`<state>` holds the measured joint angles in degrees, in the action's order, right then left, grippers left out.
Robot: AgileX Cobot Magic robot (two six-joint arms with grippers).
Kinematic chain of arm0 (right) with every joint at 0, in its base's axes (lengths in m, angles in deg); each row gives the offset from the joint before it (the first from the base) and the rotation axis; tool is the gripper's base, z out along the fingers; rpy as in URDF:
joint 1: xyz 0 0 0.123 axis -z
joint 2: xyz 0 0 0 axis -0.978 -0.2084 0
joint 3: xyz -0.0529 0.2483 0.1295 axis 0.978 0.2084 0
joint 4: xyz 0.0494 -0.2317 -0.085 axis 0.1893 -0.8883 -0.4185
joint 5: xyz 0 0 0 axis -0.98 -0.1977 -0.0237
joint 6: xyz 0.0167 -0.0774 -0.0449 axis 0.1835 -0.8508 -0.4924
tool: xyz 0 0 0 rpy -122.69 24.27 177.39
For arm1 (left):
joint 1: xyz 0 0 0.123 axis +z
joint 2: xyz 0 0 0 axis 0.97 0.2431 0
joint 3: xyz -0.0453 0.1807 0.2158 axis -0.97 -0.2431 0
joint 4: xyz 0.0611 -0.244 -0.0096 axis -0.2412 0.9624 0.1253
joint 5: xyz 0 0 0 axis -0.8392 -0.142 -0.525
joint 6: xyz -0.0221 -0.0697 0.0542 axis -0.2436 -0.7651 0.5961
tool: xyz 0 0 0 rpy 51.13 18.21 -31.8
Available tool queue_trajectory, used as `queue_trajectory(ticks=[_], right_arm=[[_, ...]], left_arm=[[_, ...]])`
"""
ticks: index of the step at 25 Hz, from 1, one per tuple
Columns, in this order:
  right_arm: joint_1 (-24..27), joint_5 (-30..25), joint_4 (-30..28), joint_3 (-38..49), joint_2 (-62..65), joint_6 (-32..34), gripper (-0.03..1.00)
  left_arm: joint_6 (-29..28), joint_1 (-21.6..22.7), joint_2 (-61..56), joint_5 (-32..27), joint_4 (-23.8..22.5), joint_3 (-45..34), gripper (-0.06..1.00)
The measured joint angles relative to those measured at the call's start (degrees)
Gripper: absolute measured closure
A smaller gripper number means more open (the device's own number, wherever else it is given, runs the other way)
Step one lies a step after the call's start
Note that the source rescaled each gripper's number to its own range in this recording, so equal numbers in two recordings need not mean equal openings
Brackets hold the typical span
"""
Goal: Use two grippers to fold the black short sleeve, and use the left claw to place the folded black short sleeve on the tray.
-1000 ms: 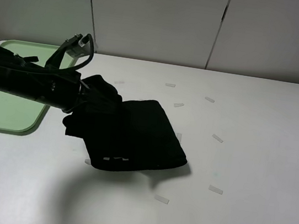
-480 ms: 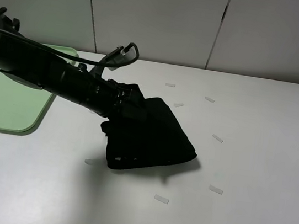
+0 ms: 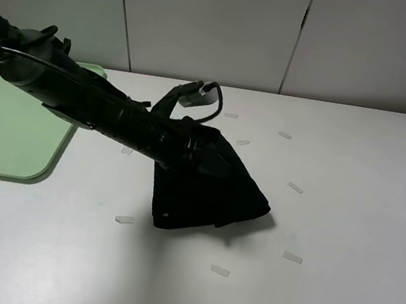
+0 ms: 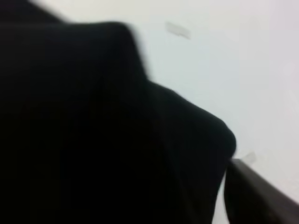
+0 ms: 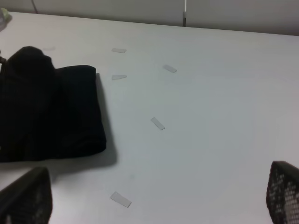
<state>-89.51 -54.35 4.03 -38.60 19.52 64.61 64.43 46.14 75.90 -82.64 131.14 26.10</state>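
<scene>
The black short sleeve (image 3: 212,195) is found folded into a thick pad near the middle of the table (image 3: 352,218), to the right of the green tray (image 3: 7,147) and well apart from it. Its near edge is rested on the table, while its far-left end is gathered up into a peak at the left gripper (image 3: 197,153). The garment is judged to be light, soft and limp, so sagging and unfolding are to be expected when it is lifted. It is best taken at the bunched end through all layers at once, not by a single loose edge. The jaws of the left gripper cannot be made out, being lost against the dark cloth. The left wrist view is filled with blurred black fabric, so it cannot be told how far they are parted, though they are now opening and the cloth is being let go. The right gripper (image 5: 154,193) is seen spread wide over bare table on the right. Nothing is held or touched by it, and the shirt lies well apart from it.
</scene>
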Motion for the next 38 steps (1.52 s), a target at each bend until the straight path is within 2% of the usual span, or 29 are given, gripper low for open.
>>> queue_trajectory(ticks=[3,6,8,10,14,19,24,27,30,35,38], right_arm=[[0.0,0.0,0.0,0.0,0.0,0.0,-0.03],[0.0,0.0,0.2,0.0,0.0,0.0,-0.03],[0.0,0.0,0.2,0.0,0.0,0.0,-0.03],[0.0,0.0,0.2,0.0,0.0,0.0,-0.03],[0.0,0.0,0.2,0.0,0.0,0.0,-0.03],[0.0,0.0,0.2,0.0,0.0,0.0,-0.03],[0.0,0.0,0.2,0.0,0.0,0.0,-0.03],[0.0,0.0,0.2,0.0,0.0,0.0,-0.03],[0.0,0.0,0.2,0.0,0.0,0.0,-0.03],[0.0,0.0,0.2,0.0,0.0,0.0,-0.03],[0.0,0.0,0.2,0.0,0.0,0.0,-0.03]], left_arm=[[11.7,-0.6,0.3,-2.8,0.0,0.7,0.34],[26.3,-1.2,0.3,-4.1,0.0,0.8,0.33],[34.0,-1.3,0.3,-4.2,0.0,0.8,0.33],[39.5,-1.3,0.3,-4.2,-0.1,1.3,0.33],[43.9,-1.3,0.3,-4.6,-0.2,3.9,0.33],[45.6,-1.3,0.3,-7.2,-0.1,8.1,0.33],[45.7,-1.3,0.3,-12.9,0.0,10.5,0.33],[44.8,-1.3,0.3,-13.9,0.0,10.6,0.33],[39.8,-1.0,0.2,-12.7,-0.1,10.6,0.33],[29.0,1.6,-4.4,-6.2,-0.4,10.6,0.33],[26.4,3.9,-8.7,-5.0,0.0,9.6,0.33]])
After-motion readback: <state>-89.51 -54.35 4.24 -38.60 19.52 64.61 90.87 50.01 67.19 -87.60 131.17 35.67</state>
